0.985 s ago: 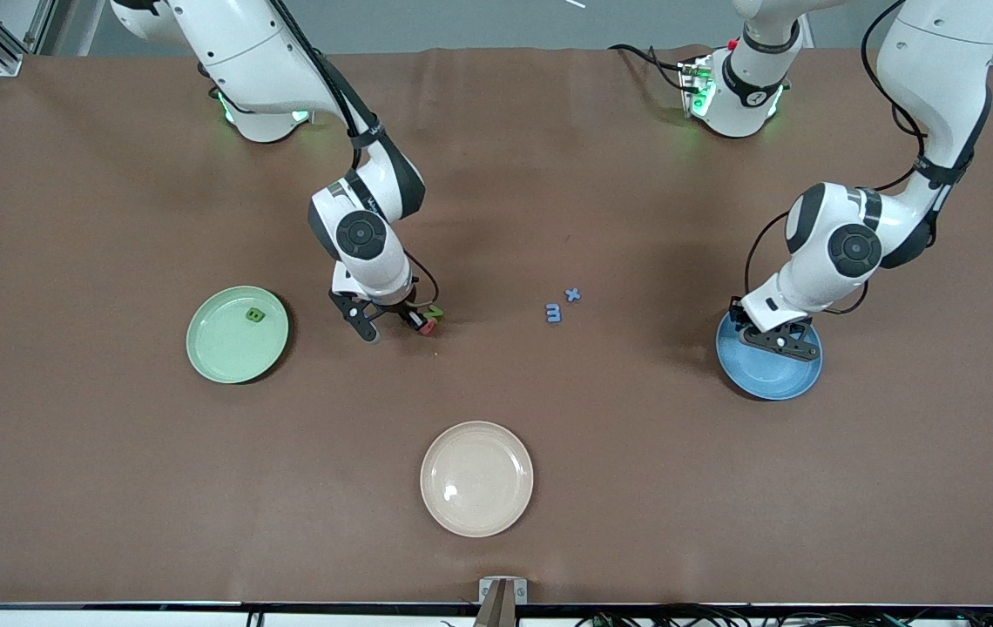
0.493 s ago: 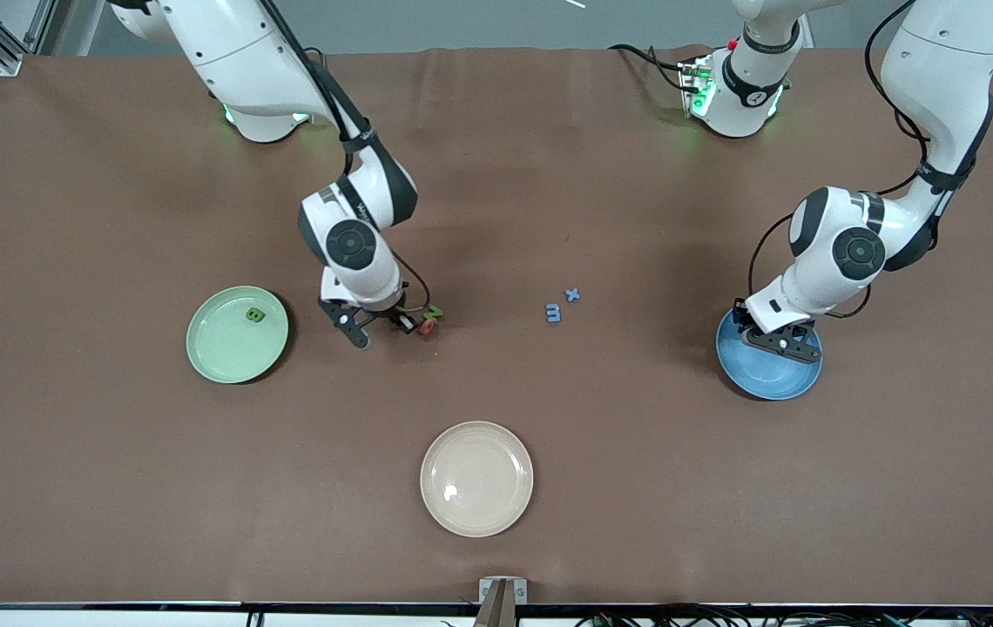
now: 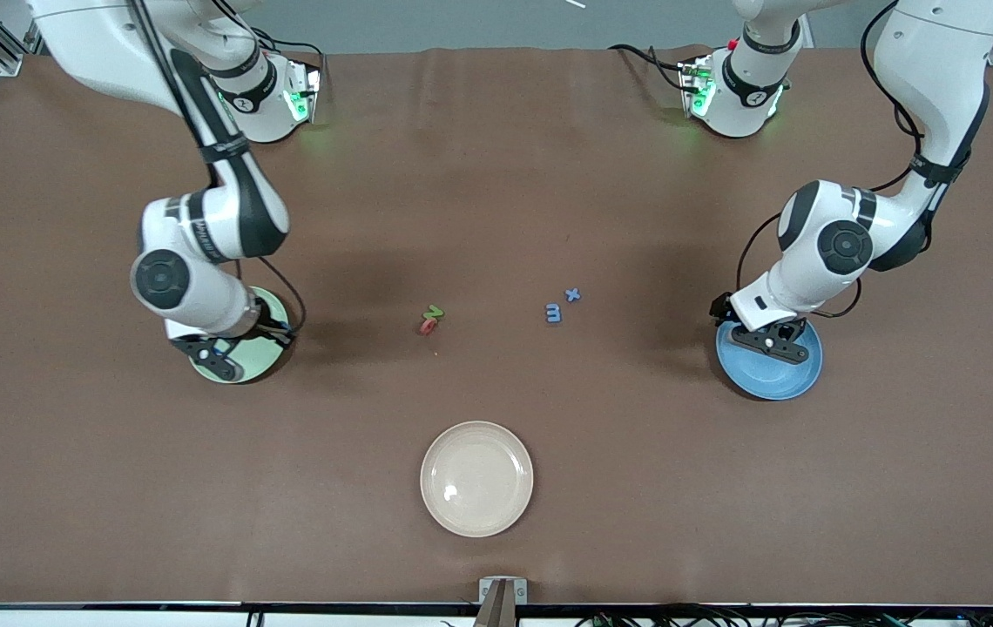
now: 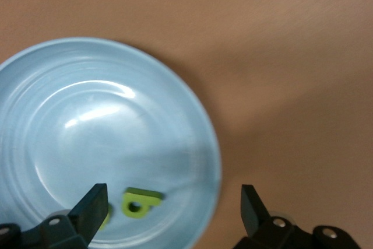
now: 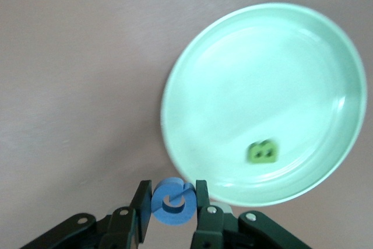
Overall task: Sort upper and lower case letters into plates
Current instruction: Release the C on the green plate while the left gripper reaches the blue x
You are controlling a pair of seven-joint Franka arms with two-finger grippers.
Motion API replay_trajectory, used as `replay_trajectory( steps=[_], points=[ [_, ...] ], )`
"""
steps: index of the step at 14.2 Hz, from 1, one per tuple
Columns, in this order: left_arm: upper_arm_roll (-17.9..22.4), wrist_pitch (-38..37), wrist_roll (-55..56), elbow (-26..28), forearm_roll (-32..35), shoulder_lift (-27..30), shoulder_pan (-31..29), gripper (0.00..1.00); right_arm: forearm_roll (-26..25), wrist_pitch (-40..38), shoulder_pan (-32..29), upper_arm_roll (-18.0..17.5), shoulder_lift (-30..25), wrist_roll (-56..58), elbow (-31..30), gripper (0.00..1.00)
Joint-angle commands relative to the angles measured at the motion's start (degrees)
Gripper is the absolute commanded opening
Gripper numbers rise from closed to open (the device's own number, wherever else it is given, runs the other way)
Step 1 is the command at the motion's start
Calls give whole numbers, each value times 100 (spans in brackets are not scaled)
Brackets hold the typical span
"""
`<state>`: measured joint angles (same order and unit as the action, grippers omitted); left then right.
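The right gripper (image 5: 171, 203) is over the edge of the mint green plate (image 3: 263, 353), which lies toward the right arm's end of the table, at about 9 o'clock from the table centre. Its fingers are clamped on the blue G (image 5: 172, 202). A green B (image 5: 263, 152) lies inside this plate.

The left gripper (image 4: 172, 205) is over the blue plate (image 3: 766, 376), at about 3 o'clock from the table centre, toward the left arm's end. Its fingers stand wide apart and hold nothing. In this plate lies a small green letter (image 4: 141, 202), and a second green piece (image 4: 105, 215) shows partly under one finger.

Near the table centre the green N (image 3: 435, 311) and the pink-red Q (image 3: 428, 326) touch each other on the brown table (image 3: 496, 174). The blue m (image 3: 553, 313) and the blue x (image 3: 573, 295) lie just beside each other, nearer to the blue plate.

The cream-beige plate (image 3: 476, 478) is at 6 o'clock, nearest to the front camera.
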<state>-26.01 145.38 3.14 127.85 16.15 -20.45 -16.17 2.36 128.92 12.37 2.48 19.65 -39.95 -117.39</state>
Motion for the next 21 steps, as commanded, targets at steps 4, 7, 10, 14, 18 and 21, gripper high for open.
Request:
replay_trajectory(
  steps=[4, 7, 10, 14, 18, 21],
  points=[
    [-965, -897, 2485, -691, 3, -81, 166, 100, 45, 1150, -560, -116, -93, 1058, -908, 0],
    [-1002, -906, 3761, -1199, 3, -564, 824, 100, 45, 1521, -675, -125, -75, 1174, -1110, 0],
    [-976, -897, 4527, -1604, 73, -1082, 1290, 100, 45, 1618, -666, -125, -23, 1174, -1129, 0],
    [-826, -889, 4924, -1869, 90, -1426, 1696, 100, 54, 1706, -640, -142, 65, 1174, -1129, 0],
    [-809, -888, 5984, -1843, 1028, -1681, 1907, 100, 71, 1750, -569, -160, 144, 1165, -1129, 8],
    [-818, -897, 6278, -1764, 1233, -1708, 1969, 100, 71, 1742, -578, -160, 144, 1147, -1120, 61]
  ],
)
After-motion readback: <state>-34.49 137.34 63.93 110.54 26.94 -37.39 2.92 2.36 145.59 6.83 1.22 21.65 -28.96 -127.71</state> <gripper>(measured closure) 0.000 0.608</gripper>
